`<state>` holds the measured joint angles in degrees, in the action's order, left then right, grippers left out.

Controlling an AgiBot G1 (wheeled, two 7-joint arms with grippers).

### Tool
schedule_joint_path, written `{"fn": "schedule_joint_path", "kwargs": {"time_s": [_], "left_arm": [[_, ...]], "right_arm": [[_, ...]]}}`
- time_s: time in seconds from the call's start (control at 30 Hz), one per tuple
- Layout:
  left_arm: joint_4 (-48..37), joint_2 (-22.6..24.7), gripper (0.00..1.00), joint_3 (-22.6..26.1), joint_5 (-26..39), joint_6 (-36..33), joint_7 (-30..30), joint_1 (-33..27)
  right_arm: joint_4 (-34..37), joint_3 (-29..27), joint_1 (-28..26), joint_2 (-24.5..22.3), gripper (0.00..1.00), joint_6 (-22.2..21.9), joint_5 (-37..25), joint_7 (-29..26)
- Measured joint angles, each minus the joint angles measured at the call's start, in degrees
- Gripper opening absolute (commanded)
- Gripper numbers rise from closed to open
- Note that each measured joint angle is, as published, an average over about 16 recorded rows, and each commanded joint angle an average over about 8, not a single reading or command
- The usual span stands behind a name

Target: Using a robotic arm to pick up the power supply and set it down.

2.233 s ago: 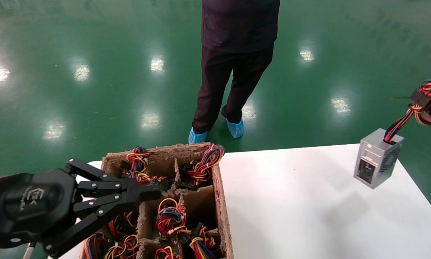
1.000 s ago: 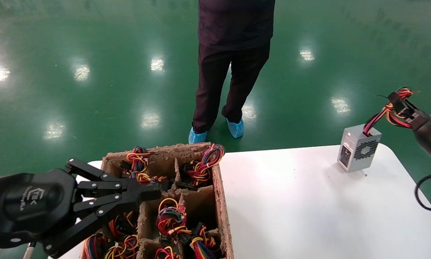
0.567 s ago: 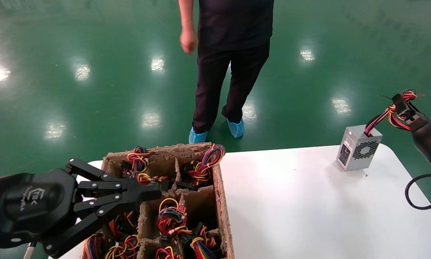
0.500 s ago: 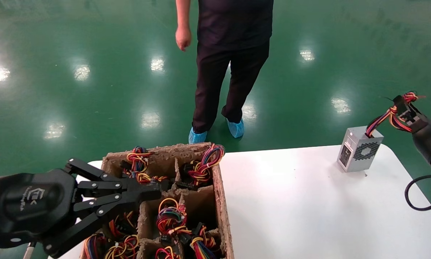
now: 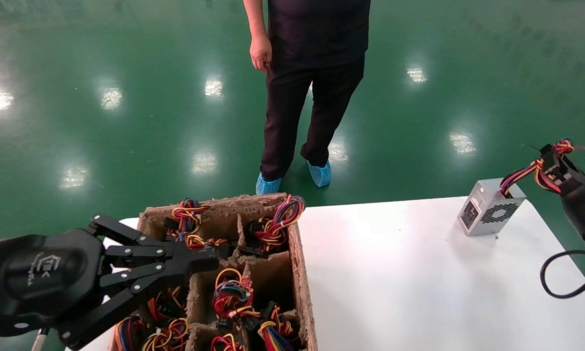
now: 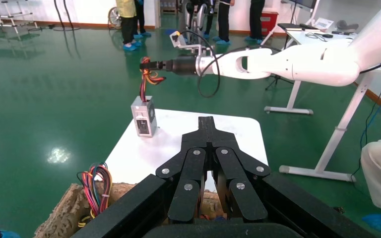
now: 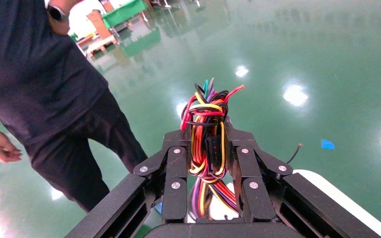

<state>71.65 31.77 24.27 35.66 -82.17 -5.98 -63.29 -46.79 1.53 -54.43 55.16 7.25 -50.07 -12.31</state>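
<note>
The power supply (image 5: 490, 207), a small silver box with a honeycomb grille, sits slightly tilted at the far right corner of the white table (image 5: 409, 273); the left wrist view shows the power supply (image 6: 144, 116) standing there. Its red, yellow and black wire bundle (image 5: 521, 173) rises to my right gripper (image 5: 556, 163), which is shut on the wires above and to the right of the box. In the right wrist view the wire bundle (image 7: 206, 134) is pinched between the right gripper (image 7: 206, 139) fingers. My left gripper (image 5: 219, 254) is shut and empty, parked over the brown tray.
A brown pulp divider tray (image 5: 299, 263) holding several wire bundles stands at the table's near left. A person in black (image 5: 316, 73) stands on the green floor beyond the table. A black cable (image 5: 551, 282) loops under my right arm at the table's right edge.
My right gripper carried the power supply by its wires toward the far right corner, turned it and lowered it to the table. The person's hand came into view. The left arm stayed still.
</note>
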Motion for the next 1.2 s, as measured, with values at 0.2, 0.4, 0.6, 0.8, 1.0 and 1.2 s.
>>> {"fn": "schedule_joint_path", "kwargs": {"time_s": [0.2,0.4,0.6,0.8,1.0,1.2], "left_arm": [[0.00,0.00,0.00,0.00,0.00,0.00,0.00,0.00],[0.00,0.00,0.00,0.00,0.00,0.00,0.00,0.00],[0.00,0.00,0.00,0.00,0.00,0.00,0.00,0.00],[0.00,0.00,0.00,0.00,0.00,0.00,0.00,0.00],[0.00,0.00,0.00,0.00,0.00,0.00,0.00,0.00],[0.00,0.00,0.00,0.00,0.00,0.00,0.00,0.00]], "right_arm": [[-2.24,1.39,1.56,-0.87,1.00,-1.76,0.36,-1.45],[-4.46,2.97,2.65,-1.87,1.00,-3.67,0.88,-2.87],[-6.36,4.68,3.36,-2.85,1.00,-5.59,1.46,-3.97],[-7.72,6.47,3.78,-3.81,1.00,-7.08,2.14,-4.84],[-8.72,8.07,4.01,-4.72,1.00,-8.07,2.81,-5.47],[-9.54,9.36,4.08,-5.54,1.00,-8.65,3.28,-5.82]]}}
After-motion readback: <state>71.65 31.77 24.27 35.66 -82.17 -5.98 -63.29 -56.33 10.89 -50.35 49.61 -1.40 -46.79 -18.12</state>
